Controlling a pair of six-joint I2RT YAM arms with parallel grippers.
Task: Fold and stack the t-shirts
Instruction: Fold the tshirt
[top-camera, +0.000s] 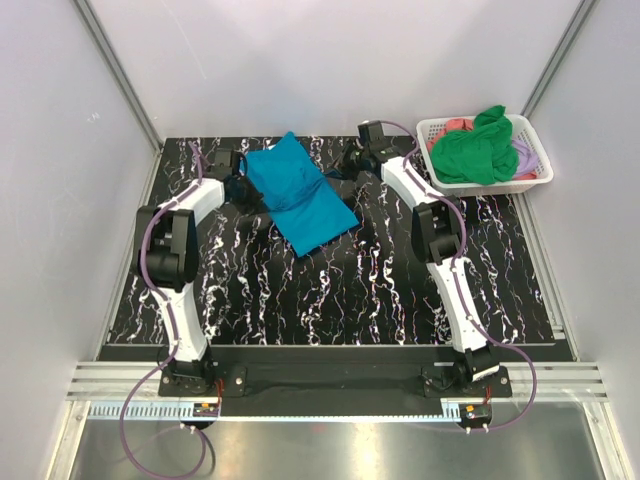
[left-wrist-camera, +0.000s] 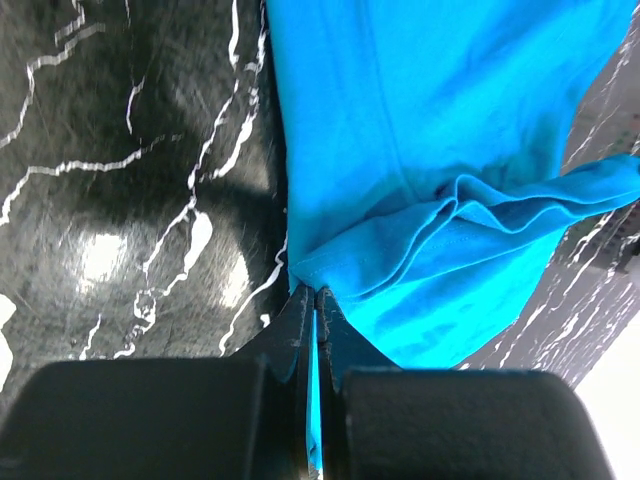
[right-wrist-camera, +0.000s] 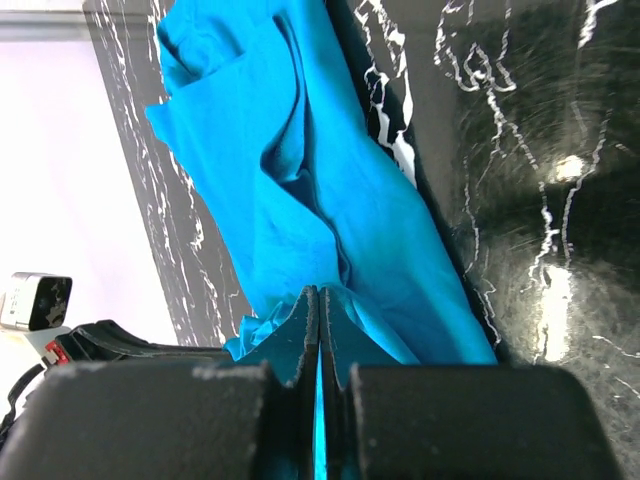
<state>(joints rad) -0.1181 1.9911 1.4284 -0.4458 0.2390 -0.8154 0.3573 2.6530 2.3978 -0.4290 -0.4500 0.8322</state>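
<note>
The teal-blue t-shirt (top-camera: 297, 193) lies partly folded on the black marbled table, at the back middle. My left gripper (top-camera: 241, 189) is at its left edge, shut on the cloth (left-wrist-camera: 440, 250); blue fabric shows between the closed fingers (left-wrist-camera: 300, 330). My right gripper (top-camera: 348, 163) is at its right edge, also shut on the shirt (right-wrist-camera: 290, 180), with cloth pinched between its fingers (right-wrist-camera: 345, 335). A bright green t-shirt (top-camera: 478, 150), a coral-pink one (top-camera: 455, 125) and a lilac one (top-camera: 522, 152) are heaped in the basket.
A white plastic lattice basket (top-camera: 538, 172) stands at the back right corner of the table (top-camera: 350, 290). Grey walls close in the left, back and right. The arm bases sit on a rail at the near edge.
</note>
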